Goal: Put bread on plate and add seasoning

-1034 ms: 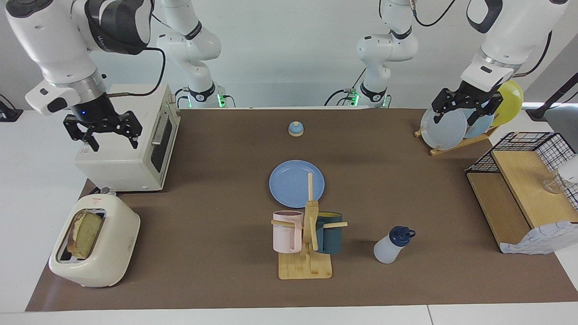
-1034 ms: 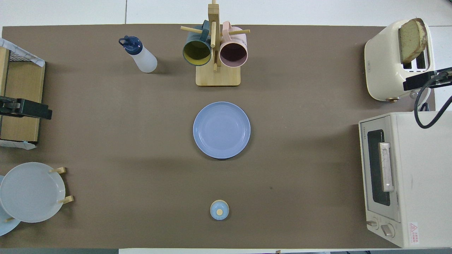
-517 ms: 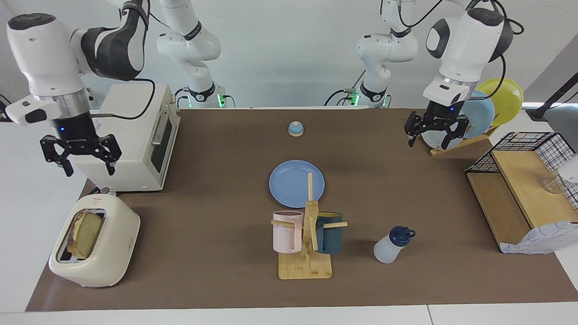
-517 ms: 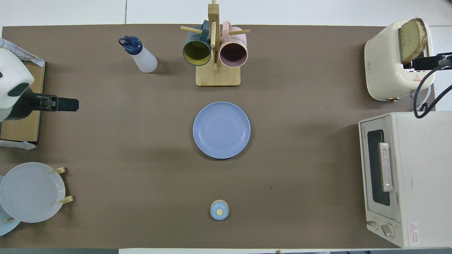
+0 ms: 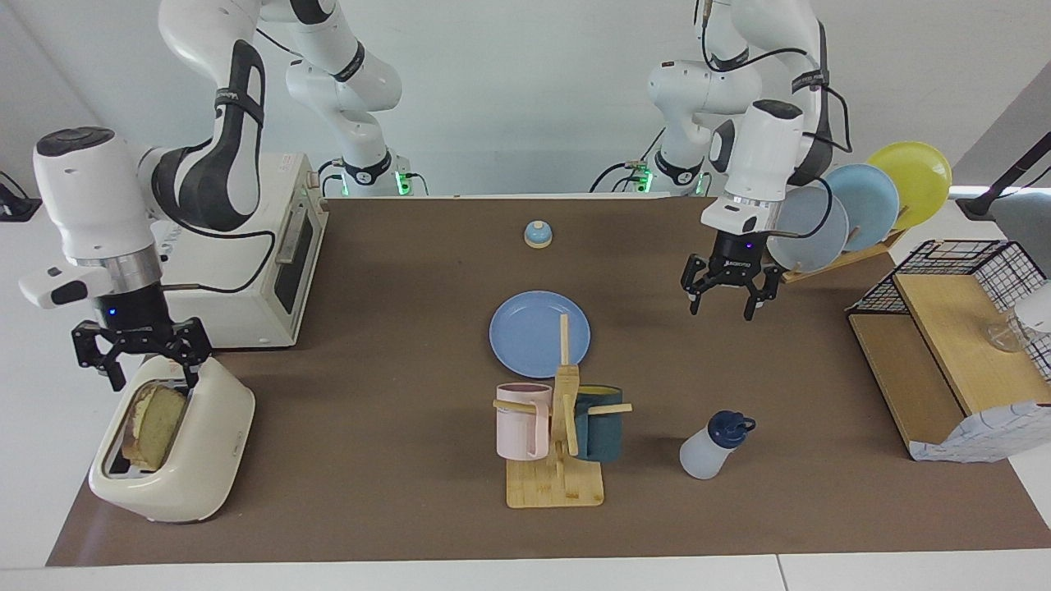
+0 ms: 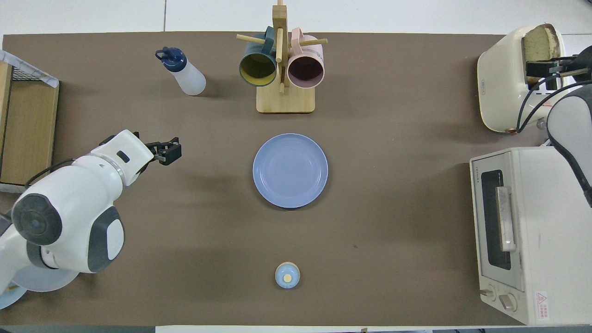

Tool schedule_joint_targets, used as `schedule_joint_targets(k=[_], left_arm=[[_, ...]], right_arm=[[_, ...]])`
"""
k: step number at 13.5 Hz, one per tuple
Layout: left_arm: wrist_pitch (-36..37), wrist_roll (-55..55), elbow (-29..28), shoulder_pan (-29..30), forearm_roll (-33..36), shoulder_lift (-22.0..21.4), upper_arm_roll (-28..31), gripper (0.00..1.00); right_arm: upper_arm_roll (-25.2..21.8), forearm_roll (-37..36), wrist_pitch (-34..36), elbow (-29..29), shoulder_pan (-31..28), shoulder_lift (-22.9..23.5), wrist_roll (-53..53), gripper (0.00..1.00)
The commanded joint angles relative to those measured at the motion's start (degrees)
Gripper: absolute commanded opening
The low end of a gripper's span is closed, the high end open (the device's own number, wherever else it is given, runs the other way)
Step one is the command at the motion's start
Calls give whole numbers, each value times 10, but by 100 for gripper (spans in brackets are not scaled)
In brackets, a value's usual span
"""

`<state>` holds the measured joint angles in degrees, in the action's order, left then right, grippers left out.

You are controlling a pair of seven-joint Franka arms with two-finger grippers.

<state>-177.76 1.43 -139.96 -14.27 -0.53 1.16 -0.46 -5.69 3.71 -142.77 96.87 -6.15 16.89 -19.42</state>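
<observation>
Both jaws released: right gripper [image 5: 140, 367] over bread [image 5: 153, 423] in toaster [image 5: 209, 460]; left gripper [image 5: 731, 297] empty, midair. Plate [image 5: 525, 324] bare, seasoning [image 5: 713, 446] untouched. Nothing done yet.

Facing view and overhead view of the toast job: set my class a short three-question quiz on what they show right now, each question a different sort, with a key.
1. True or false: the bread lies on the plate.
2. The right hand is over which thing? A) toaster oven B) toaster C) bell
3. Fill in: the seasoning bottle stands beside the ____ rack.

Key
1. False: it stands in the toaster.
2. B; the open hand is just above the bread.
3. Mug: the mug rack. The left hand, open, is over bare table.
</observation>
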Motion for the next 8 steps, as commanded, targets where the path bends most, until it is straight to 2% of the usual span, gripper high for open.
schedule_joint_targets(k=[1, 2, 3, 5, 6, 7, 8], left_arm=[[-146, 5, 7, -14, -18, 85, 7, 100], [-209, 4, 11, -26, -40, 123, 7, 100], [-228, 3, 27, -46, -75, 156, 11, 100], [-227, 2, 72, -73, -93, 188, 27, 100], [-227, 2, 79, -87, -94, 204, 40, 100], [-227, 2, 96, -112, -94, 216, 68, 100], [-227, 3, 109, -154, -95, 234, 116, 100]], right_arm=[[7, 23, -7, -13, -10, 6, -12, 77], [7, 23, -8, -13, -9, 6, -13, 68], [7, 23, -9, -13, -10, 7, -14, 52], [7, 24, -8, -14, -11, 12, -14, 17], [7, 24, -8, -14, -11, 12, -14, 4], [7, 24, -4, -14, -11, 11, -15, 0], [7, 17, 1, -20, -11, 12, -20, 0]])
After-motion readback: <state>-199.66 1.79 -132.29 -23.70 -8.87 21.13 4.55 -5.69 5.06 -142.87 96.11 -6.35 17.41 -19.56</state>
